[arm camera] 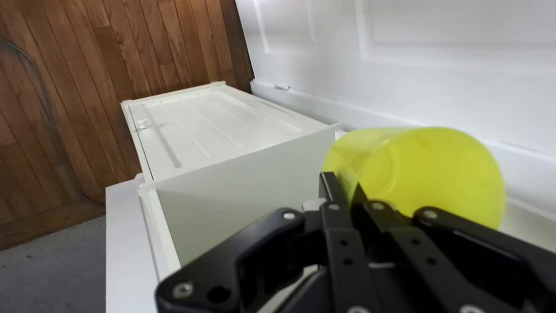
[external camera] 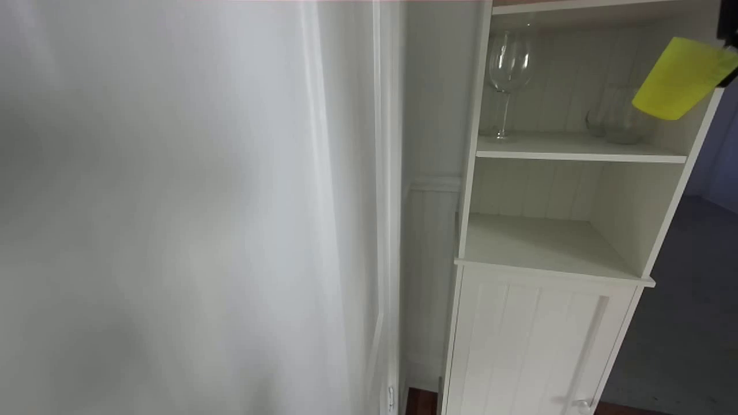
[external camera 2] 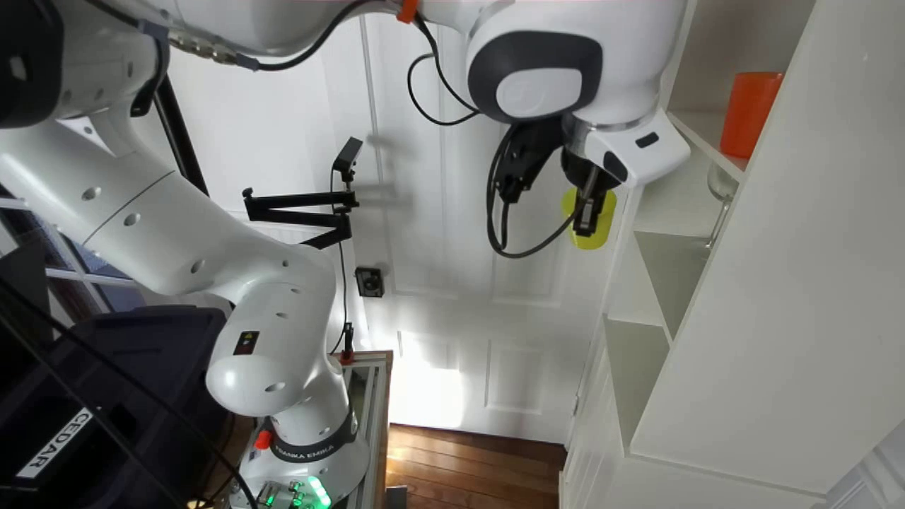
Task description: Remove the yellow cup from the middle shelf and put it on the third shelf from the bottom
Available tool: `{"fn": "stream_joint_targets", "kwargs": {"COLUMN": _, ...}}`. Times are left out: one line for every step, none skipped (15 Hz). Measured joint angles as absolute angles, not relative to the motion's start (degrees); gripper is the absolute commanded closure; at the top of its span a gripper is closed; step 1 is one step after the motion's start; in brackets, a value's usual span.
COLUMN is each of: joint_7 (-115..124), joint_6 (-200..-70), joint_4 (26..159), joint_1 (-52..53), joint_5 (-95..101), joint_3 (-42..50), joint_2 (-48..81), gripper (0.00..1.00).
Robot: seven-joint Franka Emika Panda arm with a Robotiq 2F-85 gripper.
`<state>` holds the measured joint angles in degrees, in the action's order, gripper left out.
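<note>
Middle shelf [external camera: 576, 156], white — wine glass [external camera: 508, 72] upright at one end, squat glass [external camera: 622, 130] toward other.

glossy white arm [external camera 2: 219, 244], looping black cable [external camera 2: 489, 205], black gripper [arm camera: 344, 184] with silvery screws [arm camera: 183, 290]

Glare low on white door [external camera 2: 459, 304], soft shadows higher up.

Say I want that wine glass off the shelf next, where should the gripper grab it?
Probably by the thin stem, reaching in level through the open front of the cabinet. The wine glass stands upright, its stem much narrower than the bowl above. The gripper would need to release the yellow cup first.
</note>
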<state>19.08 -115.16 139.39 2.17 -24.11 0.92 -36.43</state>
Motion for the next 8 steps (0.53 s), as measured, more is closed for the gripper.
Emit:
{"fn": "stream_joint_targets", "kwargs": {"joint_7": 18.9, "joint_6": -111.8, "joint_4": 138.3, "joint_1": 2.0, "joint_5": -23.3, "joint_3": 0.9, "joint_2": -37.8, "gripper": 0.99}}
{"fn": "stream_joint_targets", "kwargs": {"joint_7": 18.6, "joint_6": -108.8, "joint_4": 137.1, "joint_1": 2.0, "joint_5": -22.7, "joint_3": 0.9, "joint_2": -38.9, "gripper": 0.96}}
{"fn": "stream_joint_targets", "kwargs": {"joint_7": 18.5, "joint_6": -106.4, "joint_4": 135.8, "joint_1": 1.8, "joint_5": -21.9, "joint_3": 0.7, "joint_2": -39.8, "gripper": 0.96}}
{"fn": "stream_joint_targets", "kwargs": {"joint_7": 18.5, "joint_6": -104.7, "joint_4": 134.6, "joint_1": 1.6, "joint_5": -21.4, "joint_3": 0.6, "joint_2": -40.5, "gripper": 0.96}}
{"fn": "stream_joint_targets", "kwargs": {"joint_7": 18.5, "joint_6": -103.9, "joint_4": 134.0, "joint_1": 1.5, "joint_5": -21.2, "joint_3": 0.5, "joint_2": -41.0, "gripper": 0.96}}
{"fn": "stream_joint_targets", "kwargs": {"joint_7": 18.5, "joint_6": -103.6, "joint_4": 133.8, "joint_1": 1.5, "joint_5": -21.1, "joint_3": 0.5, "joint_2": -41.3, "gripper": 0.96}}
{"fn": "stream_joint_targets", "kwargs": {"joint_7": 18.5, "joint_6": -103.5, "joint_4": 133.8, "joint_1": 1.5, "joint_5": -21.1, "joint_3": 0.5, "joint_2": -41.3, "gripper": 0.99}}
{"fn": "stream_joint_targets", "kwargs": {"joint_7": 18.5, "joint_6": -103.5, "joint_4": 133.8, "joint_1": 1.5, "joint_5": -21.0, "joint_3": 0.4, "joint_2": -41.2, "gripper": 0.99}}
